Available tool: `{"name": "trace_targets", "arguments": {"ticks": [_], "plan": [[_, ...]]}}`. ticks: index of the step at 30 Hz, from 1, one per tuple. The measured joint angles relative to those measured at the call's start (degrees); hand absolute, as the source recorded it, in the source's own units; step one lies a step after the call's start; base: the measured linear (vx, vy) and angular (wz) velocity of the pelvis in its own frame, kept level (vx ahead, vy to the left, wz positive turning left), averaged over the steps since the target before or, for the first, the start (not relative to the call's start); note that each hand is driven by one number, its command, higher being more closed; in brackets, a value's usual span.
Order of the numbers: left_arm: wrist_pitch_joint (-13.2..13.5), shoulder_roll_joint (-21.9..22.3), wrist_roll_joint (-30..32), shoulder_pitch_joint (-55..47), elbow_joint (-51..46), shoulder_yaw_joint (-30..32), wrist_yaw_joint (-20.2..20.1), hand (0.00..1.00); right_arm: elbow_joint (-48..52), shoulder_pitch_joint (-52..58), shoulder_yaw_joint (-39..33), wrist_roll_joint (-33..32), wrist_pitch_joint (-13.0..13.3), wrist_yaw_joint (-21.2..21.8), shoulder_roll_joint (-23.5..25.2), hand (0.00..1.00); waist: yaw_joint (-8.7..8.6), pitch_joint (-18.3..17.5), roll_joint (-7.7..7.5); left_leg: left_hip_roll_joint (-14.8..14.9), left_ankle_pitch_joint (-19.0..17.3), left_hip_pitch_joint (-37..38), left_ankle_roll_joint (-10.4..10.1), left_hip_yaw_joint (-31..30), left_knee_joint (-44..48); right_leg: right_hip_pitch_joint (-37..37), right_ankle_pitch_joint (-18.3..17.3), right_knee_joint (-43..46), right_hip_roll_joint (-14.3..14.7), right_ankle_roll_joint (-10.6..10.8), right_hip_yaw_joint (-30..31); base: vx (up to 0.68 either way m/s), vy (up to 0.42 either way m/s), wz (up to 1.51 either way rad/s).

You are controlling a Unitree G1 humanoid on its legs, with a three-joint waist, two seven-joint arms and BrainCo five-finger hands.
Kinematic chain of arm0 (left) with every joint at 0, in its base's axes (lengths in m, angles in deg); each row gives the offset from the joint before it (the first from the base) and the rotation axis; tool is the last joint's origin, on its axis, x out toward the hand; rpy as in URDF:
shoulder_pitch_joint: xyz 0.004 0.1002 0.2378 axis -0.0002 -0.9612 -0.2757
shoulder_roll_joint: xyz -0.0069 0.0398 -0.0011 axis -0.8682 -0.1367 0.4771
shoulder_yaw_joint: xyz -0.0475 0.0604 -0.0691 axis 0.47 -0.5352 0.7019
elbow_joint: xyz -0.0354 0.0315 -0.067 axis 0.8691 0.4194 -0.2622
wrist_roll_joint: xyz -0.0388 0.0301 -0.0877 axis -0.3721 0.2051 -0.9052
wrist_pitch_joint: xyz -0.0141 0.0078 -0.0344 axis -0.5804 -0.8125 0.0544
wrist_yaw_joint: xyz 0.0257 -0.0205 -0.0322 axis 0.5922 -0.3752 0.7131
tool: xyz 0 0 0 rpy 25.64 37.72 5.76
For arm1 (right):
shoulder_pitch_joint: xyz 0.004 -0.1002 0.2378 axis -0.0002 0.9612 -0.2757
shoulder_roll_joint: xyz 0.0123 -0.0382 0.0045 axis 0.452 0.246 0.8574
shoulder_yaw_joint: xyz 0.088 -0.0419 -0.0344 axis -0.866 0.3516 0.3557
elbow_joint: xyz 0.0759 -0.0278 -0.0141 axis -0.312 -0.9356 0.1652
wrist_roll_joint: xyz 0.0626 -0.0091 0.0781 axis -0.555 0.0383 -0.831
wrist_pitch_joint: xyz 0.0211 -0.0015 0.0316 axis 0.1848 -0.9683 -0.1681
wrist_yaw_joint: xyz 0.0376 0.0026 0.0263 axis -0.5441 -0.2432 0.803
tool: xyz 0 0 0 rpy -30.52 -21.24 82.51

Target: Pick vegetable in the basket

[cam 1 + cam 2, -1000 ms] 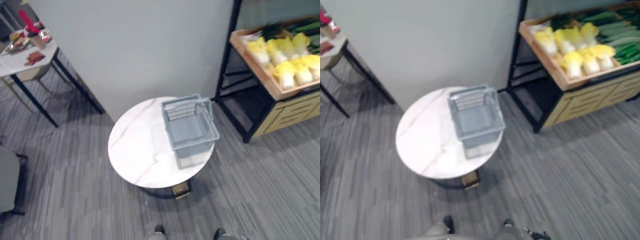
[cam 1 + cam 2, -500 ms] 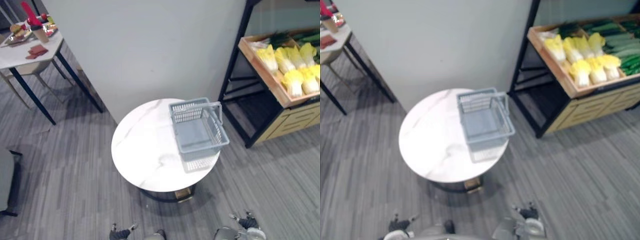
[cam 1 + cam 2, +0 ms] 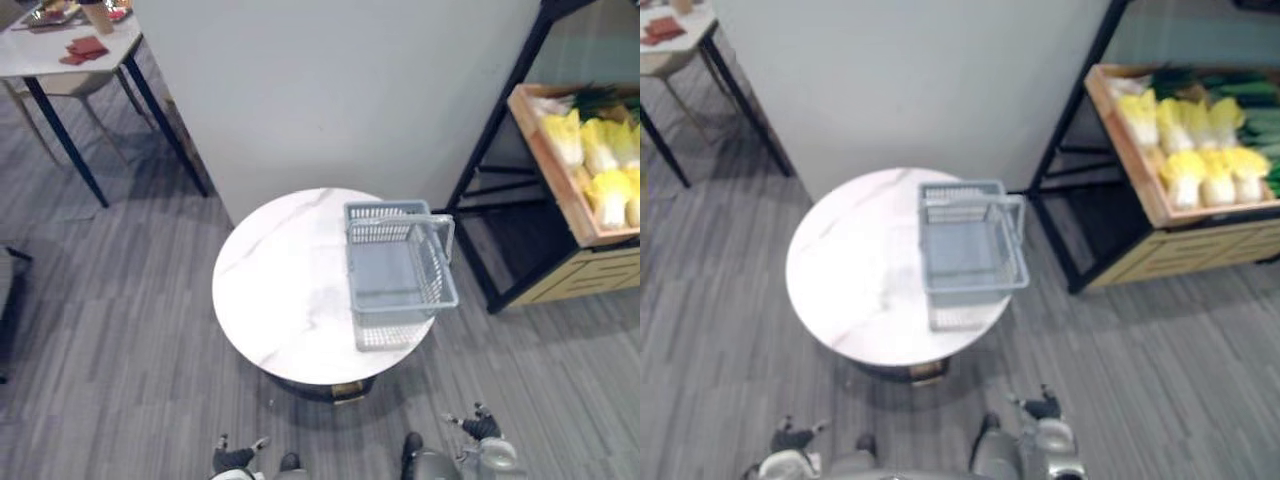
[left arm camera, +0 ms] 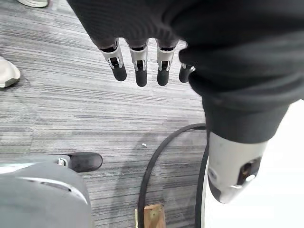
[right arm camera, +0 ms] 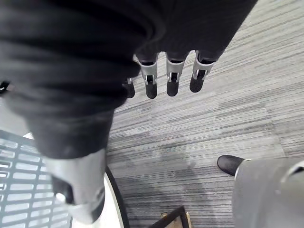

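Observation:
An empty grey plastic basket (image 3: 400,272) stands on the right half of a round white marble table (image 3: 280,300), its handle raised. Yellow-white cabbages (image 3: 1188,152) lie in a wooden crate (image 3: 1140,190) on a black rack to the right, with green vegetables (image 3: 1245,92) behind them. My left hand (image 3: 236,456) hangs low at the bottom edge, well short of the table. My right hand (image 3: 478,428) hangs low near the table's right front. In the wrist views the left hand (image 4: 138,64) and right hand (image 5: 170,73) have straight fingers over the floor and hold nothing.
A grey partition wall (image 3: 330,90) rises right behind the table. A second table (image 3: 70,50) with food stands at the far left. The black rack's frame (image 3: 490,170) stands between basket and crate. A person's light shoe (image 4: 6,72) rests on the grey floor.
The camera has shifted, so the whole scene sits differently. Both hands have come into view at the bottom edge. The basket keeps its place on the table.

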Motion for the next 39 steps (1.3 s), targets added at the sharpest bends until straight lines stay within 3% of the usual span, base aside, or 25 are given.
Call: {"name": "trace_targets", "arguments": {"ticks": [2,5,6,9,10,12,13,14,15,16,18,21,23,25,27,29,31,32,34,35,36,39], "plan": [[0.0,1.0,-0.5,0.3,0.2,0.0,0.0,0.0,0.2,-0.3,-0.1,0.1,0.0,0.0,-0.5,0.0,-0.15,-0.2,1.61,1.4,0.6,-0.3,-0.9,-0.9,-0.4,0.3,-1.2,-0.2,1.3,-0.5,-1.5,0.06,-0.16,0.28],[0.1,1.5,-2.5,2.3,0.9,-1.1,-0.2,0.0,0.7,-0.1,0.1,0.1,-0.1,0.0,-0.5,0.0,-0.26,0.6,1.1,1.1,0.5,-7.4,-0.9,-1.1,12.4,2.2,-2.0,-1.4,0.4,-0.7,-3.4,0.05,-0.134,0.43],[0.1,1.8,-2.9,2.9,0.2,-1.8,-0.2,0.0,0.7,0.4,0.2,0.0,-0.1,0.0,-0.6,0.0,-0.02,1.3,1.88,1.4,0.5,-10.3,-0.9,-1.2,20.8,5.0,-1.9,-3.1,0.4,-0.5,-4.3,0.04,-0.142,0.4],[0.1,3.2,-3.1,2.9,-0.5,-2.0,-0.2,0.0,1.1,0.3,1.2,0.0,-0.3,0.0,-1.6,0.0,1.03,1.8,3.39,2.1,-0.5,-13.1,-1.4,-1.3,29.0,8.5,-1.5,-5.5,0.5,-0.3,-3.3,0.06,-0.013,-0.04],[0.1,3.7,-3.1,2.6,-1.0,-2.2,-0.2,0.0,2.8,0.0,1.6,0.0,-0.3,0.0,-1.8,0.0,1.02,1.9,4.12,1.0,-2.4,-13.2,-0.9,-0.9,25.9,8.2,-1.3,-6.1,0.1,0.2,-2.3,0.06,0.103,-0.25],[0.1,4.3,-3.3,2.0,-1.9,-2.2,-0.2,0.0,5.3,-0.6,2.3,0.1,-0.3,0.0,-2.7,0.0,0.97,2.4,5.07,-0.8,-2.6,-13.1,-0.4,-0.8,17.0,7.6,-0.9,-7.4,0.1,0.8,-1.2,0.04,0.16,-0.29],[0.1,4.4,-3.4,1.3,-2.9,-2.2,-0.1,0.0,6.6,-0.7,2.4,0.1,-0.4,0.0,-2.9,0.0,1.1,2.5,5.67,-1.6,-1.2,-12.8,0.6,-1.2,10.2,7.0,-0.5,-7.5,0.4,1.4,-0.4,0.04,0.194,-0.35],[0.2,4.3,-3.8,1.3,-3.3,-1.9,-0.1,0.0,6.8,-0.9,2.4,0.2,-0.3,-0.1,-2.9,0.0,1.33,2.7,5.99,-2.0,0.8,-11.8,2.1,-0.9,9.3,7.0,-0.3,-7.6,0.2,1.8,0.4,0.13,0.222,-0.23],[0.3,3.9,-3.7,1.4,-3.6,-1.9,0.1,0.0,7.2,-0.7,2.9,0.3,-0.4,-0.2,-2.2,0.0,1.57,2.8,4.57,-3.3,0.6,-11.5,2.2,-0.5,8.5,7.4,1.0,-10.2,-0.1,2.6,0.8,0.19,0.174,-0.12],[0.4,3.1,-3.8,1.5,-4.3,-1.7,0.1,0.0,7.5,-0.6,3.3,0.4,-0.4,-0.2,-1.4,0.0,1.59,3.2,3.26,-4.0,0.3,-12.4,3.6,0.1,9.9,8.0,3.4,-12.5,-0.5,3.0,0.9,0.22,0.159,-0.08],[0.4,2.7,-3.7,1.5,-5.3,-1.8,0.2,0.0,7.7,-0.5,3.7,0.6,-0.4,-0.3,-0.9,0.0,2.54,3.4,2.66,-5.0,-1.2,-13.3,5.6,0.8,12.3,8.5,4.5,-14.7,-1.3,3.8,1.7,0.18,0.108,-0.2],[0.3,2.8,-3.7,1.5,-5.4,-2.3,0.6,0.0,9.0,-0.5,5.2,1.5,-0.3,-0.4,-0.7,0.0,2.49,3.5,2.45,-6.8,-3.3,-12.0,6.7,2.5,12.4,8.9,4.7,-14.4,-3.0,4.3,2.4,0.19,0.13,-0.25],[0.0,2.9,-3.6,1.5,-5.4,-2.5,0.7,0.0,9.0,-0.4,6.3,1.9,-0.3,-0.4,-0.3,0.0,2.5,3.5,2.43,-6.4,-4.5,-10.9,7.0,3.7,12.2,6.2,4.6,-8.8,-3.2,4.0,3.0,0.11,0.127,-0.4],[-0.5,2.8,-3.0,1.5,-5.9,-3.0,1.0,0.0,9.4,0.2,7.3,1.8,-0.3,-0.4,-0.1,0.0,2.41,3.9,1.77,-6.1,-5.5,-8.9,7.5,5.3,12.1,1.5,3.4,2.0,-3.9,2.0,3.9,0.07,0.131,-0.41],[-0.9,1.6,-1.4,0.8,-7.5,-3.0,1.1,0.0,9.5,1.6,9.0,1.8,-0.3,-0.4,1.2,0.0,2.37,4.8,-0.9,-7.2,-7.0,-4.1,8.1,6.9,11.4,-1.8,3.3,14.4,-6.0,0.9,5.6,0.07,0.123,-0.29],[-1.0,1.0,-0.3,0.1,-8.1,-2.9,1.1,0.0,9.5,3.1,9.8,1.9,-0.3,-0.1,2.1,0.0,1.64,4.7,-2.09,-7.4,-8.1,-1.5,8.4,7.1,10.9,-2.0,5.1,19.1,-6.5,-1.5,5.8,0.11,0.076,-0.08],[-1.3,0.7,0.0,-0.8,-8.9,-2.8,1.1,0.0,9.5,3.8,10.3,1.9,-0.2,0.0,2.6,0.0,0.94,4.5,-2.18,-7.8,-8.1,-0.2,8.8,6.8,10.0,-3.3,5.4,21.9,-6.6,-1.8,6.2,0.13,0.003,0.02],[-1.4,0.6,0.5,-0.9,-9.2,-2.8,1.1,0.0,9.5,3.7,10.3,1.9,-0.2,0.1,2.9,0.0,0.9,4.5,-2.35,-6.8,-8.1,0.1,8.9,6.6,9.8,-5.0,1.4,25.5,-3.8,-1.3,5.9,0.14,-0.081,0.05],[-1.5,0.6,0.8,-0.9,-9.1,-2.4,1.1,0.0,9.6,3.5,10.2,1.9,-0.1,0.1,2.8,0.0,0.82,4.7,-2.04,-6.1,-8.1,0.1,8.9,5.9,9.9,-6.0,-3.5,25.5,0.7,-3.2,4.1,0.14,-0.144,0.14],[-1.6,0.7,0.8,-0.9,-9.1,-2.3,1.1,0.0,9.6,3.5,10.2,1.9,-0.1,0.1,2.7,0.0,0.72,4.7,-1.89,-6.1,-8.1,0.1,8.9,5.1,10.1,-5.9,-4.4,22.1,3.0,-4.6,1.9,0.16,-0.206,0.28],[-1.7,0.7,0.8,-0.9,-9.1,-2.1,1.0,0.0,9.7,3.7,10.3,1.9,0.0,0.1,2.7,0.0,0.85,4.2,-3.19,-7.6,-8.3,0.2,8.5,4.5,10.8,-4.4,-3.6,11.8,3.4,-5.6,-2.5,0.16,-0.187,0.23],[-1.8,2.6,0.8,-1.0,-9.1,-1.7,1.0,0.0,9.7,2.0,10.3,2.0,0.1,0.1,1.6,0.0,0.81,4.4,-0.47,-6.6,-8.9,0.1,7.7,3.4,11.1,-1.3,-3.8,6.4,5.6,-7.4,-3.4,0.1,-0.11,-0.13]]}}
